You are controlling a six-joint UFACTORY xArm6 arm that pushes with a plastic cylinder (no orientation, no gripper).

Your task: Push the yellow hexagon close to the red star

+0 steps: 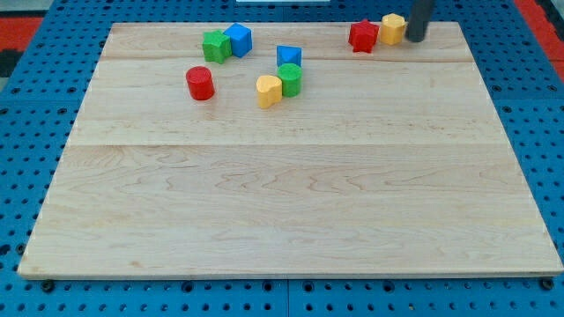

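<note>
The yellow hexagon (392, 27) sits near the view's top right of the wooden board, touching or almost touching the red star (362, 36) on its left. My tip (413, 39) stands right against the hexagon's right side; the dark rod rises out of the view's top.
A green block (215, 46) and a blue block (238, 39) sit together at the top left. A red cylinder (200, 83) lies below them. A blue block (288, 56), a green cylinder (290, 79) and a yellow block (269, 91) cluster near the top middle. The board's top edge (291, 24) is close behind the hexagon.
</note>
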